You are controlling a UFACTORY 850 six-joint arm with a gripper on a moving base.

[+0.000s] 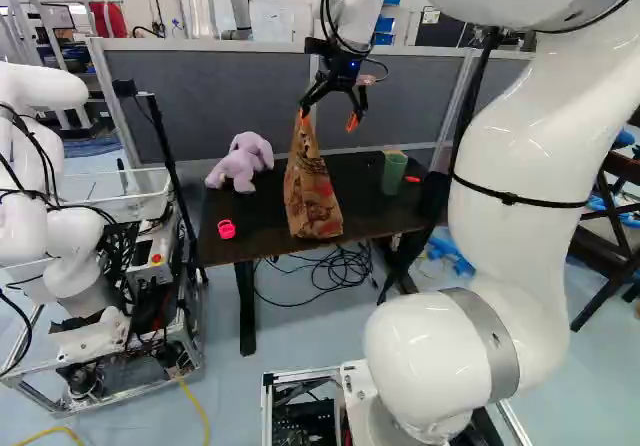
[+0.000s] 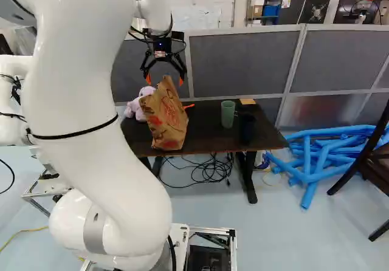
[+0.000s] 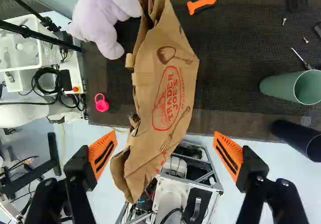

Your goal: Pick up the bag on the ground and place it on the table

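Log as near done: bag (image 1: 312,191) up on table (image 2: 209,138), likely only backing off left

Start at lowest joint (image 1: 440,361), right in the foreground. Follow arm (image 1: 520,186) up the right of the left base view, then forward and over, ending wrist-down above the tabletop.

Mark gripper (image 3: 164,143) just above bag's top, fingers spread wide, gripping nothing. In wrist view, see paper between orange pads (image 3: 102,154), apart from both.

Tag bag as standing on table by its near edge, slightly tilted, creased, narrowing toward the top. Count lift and placing as done, going by location alone; can't confirm from these views how it got there. Judge release as done too. As remaining step, raise gripper straight up, then pull clear. Watch for snagging the thin top or tipping the bag: looks tall, soft, light.

Beyond and beside bag, note pink ring (image 1: 227,229) near table's edge, dark cup (image 2: 247,127) and green cup (image 2: 227,114) well to one side, lilac plush toy (image 1: 240,163) on the other, orange-handled tool (image 3: 202,3) farther in. Past all that, grey partition (image 2: 243,61). Nothing there to handle for this task.
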